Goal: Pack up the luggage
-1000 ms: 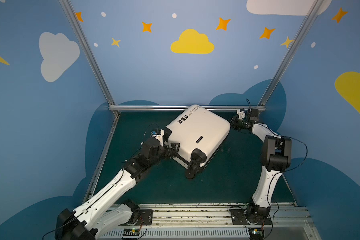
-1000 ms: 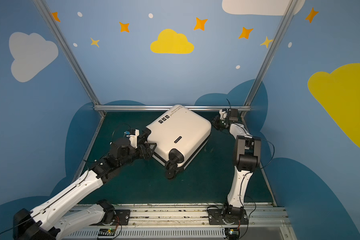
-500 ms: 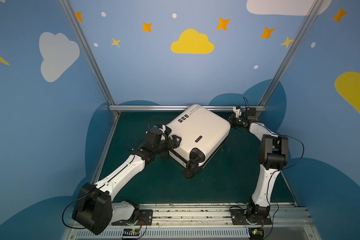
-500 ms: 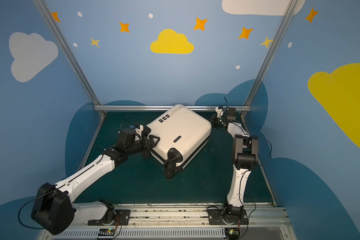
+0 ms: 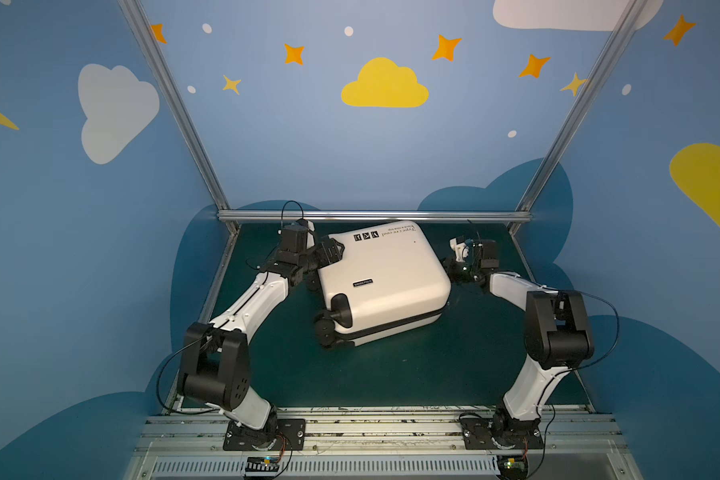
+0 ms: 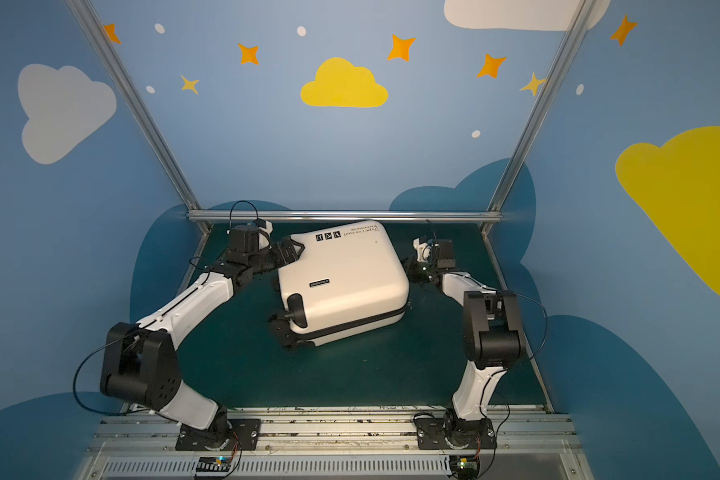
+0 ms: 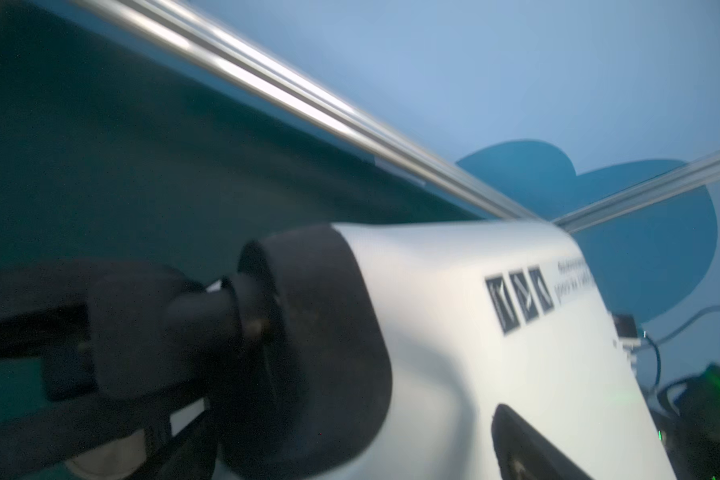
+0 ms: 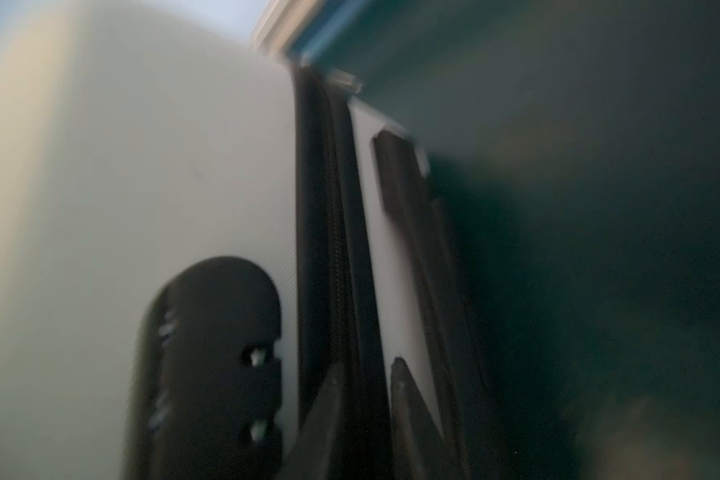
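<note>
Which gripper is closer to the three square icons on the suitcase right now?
Left. The left gripper sits at the luggage's corner, right beside the square icons. The right gripper is at the opposite side, by the black zipper band.

The luggage [image 5: 385, 278] lies flat on the table [image 5: 391, 374], mid-width and toward the back, just before the rail [image 5: 375, 215]. Its wheels [image 5: 329, 330] are on its left side. The left gripper [image 5: 329, 252] is at its far-left corner, and the right gripper [image 5: 449, 266] at its right edge.
</note>
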`<state>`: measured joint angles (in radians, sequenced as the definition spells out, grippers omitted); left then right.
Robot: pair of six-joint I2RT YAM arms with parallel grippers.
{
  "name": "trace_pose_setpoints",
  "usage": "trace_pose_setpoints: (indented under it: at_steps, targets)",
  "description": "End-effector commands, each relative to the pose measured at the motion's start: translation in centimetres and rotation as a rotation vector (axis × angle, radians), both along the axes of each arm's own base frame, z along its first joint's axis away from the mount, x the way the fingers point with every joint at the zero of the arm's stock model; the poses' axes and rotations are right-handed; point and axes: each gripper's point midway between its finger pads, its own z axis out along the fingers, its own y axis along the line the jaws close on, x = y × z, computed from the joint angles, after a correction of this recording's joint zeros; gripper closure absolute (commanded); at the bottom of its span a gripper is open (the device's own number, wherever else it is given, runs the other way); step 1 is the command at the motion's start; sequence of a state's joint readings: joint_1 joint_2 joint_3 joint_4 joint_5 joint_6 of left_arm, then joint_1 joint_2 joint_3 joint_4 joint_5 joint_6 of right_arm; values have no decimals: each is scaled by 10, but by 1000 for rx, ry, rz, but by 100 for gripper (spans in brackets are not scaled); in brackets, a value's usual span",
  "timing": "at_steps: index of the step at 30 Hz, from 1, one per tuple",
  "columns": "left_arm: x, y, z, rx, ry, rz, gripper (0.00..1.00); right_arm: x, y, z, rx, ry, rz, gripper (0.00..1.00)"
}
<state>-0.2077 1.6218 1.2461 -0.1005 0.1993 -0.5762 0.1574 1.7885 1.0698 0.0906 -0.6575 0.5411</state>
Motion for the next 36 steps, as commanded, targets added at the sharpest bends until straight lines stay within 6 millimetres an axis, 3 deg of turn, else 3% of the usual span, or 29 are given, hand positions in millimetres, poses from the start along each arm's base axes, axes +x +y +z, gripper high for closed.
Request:
trace_pose_setpoints:
  at_steps: [1, 4, 8, 11, 13, 17, 22, 29, 33, 36]
  targets:
    - [-2, -86, 55, -158, -130, -354, 0, -66, 66, 3, 44, 43, 219, 76]
    - [30, -91, 61, -139, -137, -364, 0, -72, 51, 2, -6, 60, 167, 72]
    - [70, -80, 88, -129, -165, -342, 0, -66, 19, 12, -53, 89, 86, 71]
    - [78, -70, 116, -135, -191, -322, 0, -54, -4, 27, -43, 78, 28, 70]
    - [73, -64, 133, -123, -199, -319, 0, -44, -15, 41, -38, 54, -1, 69]
    - [40, -56, 148, -118, -168, -318, 0, -19, -31, 66, -61, 16, -60, 68]
    - [-22, -46, 141, -133, -92, -303, 0, 29, -47, 91, -117, -23, -141, 68]
    - [-111, -31, 107, -105, -7, -275, 0, 107, -56, 117, -17, -101, -161, 68]
    - [-147, -29, 76, -78, 32, -256, 0, 138, -47, 123, 57, -80, -98, 76]
    - [-166, -32, 55, -81, 47, -260, 0, 155, -39, 116, 89, -52, -65, 75]
